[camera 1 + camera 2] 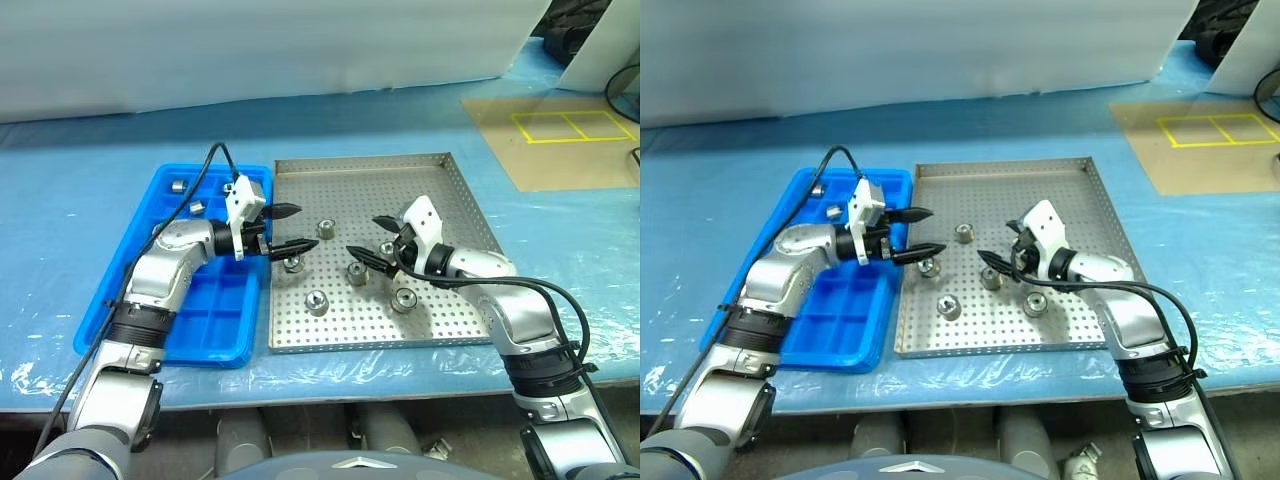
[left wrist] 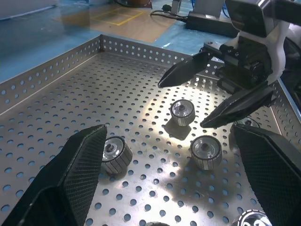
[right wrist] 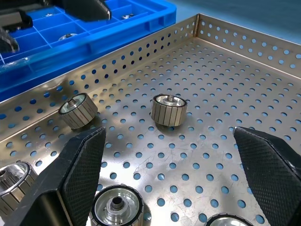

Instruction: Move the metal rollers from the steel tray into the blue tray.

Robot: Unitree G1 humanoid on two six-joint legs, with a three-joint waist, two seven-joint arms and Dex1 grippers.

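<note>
Blue tray: far left of the worktop, long side running near to far, grid of square compartments. Three rollers sit in its far compartments: one at the far end, one nearer, and a third partly hidden by the arm. Near compartments bare

Left gripper: reaches rightward across the seam between the two trays, fingers level, jaws spread wide, nothing between them. Tips hang above the roller lying nearest the steel tray's left rim; they do not touch it

Steel tray: just right of the blue tray, rims side by side, perforated floor. Rollers left on it: the one under the left gripper, one farther back, one toward the near rim, one mid-floor, one to the right and near, and one partly hidden behind the right fingers

Right gripper: over the middle of the steel tray, pointing left and slightly down, jaws spread wide, empty, tips close to the mid-floor roller

Step in hand, by judgement: transfer partly done, both grippers lined up for a fresh pick. Next move calls for lowering a gripper so its fingers straddle a roller, pinching across the ribbed side, lifting clear of the rim, then dropping it into an unfilled compartment
</note>
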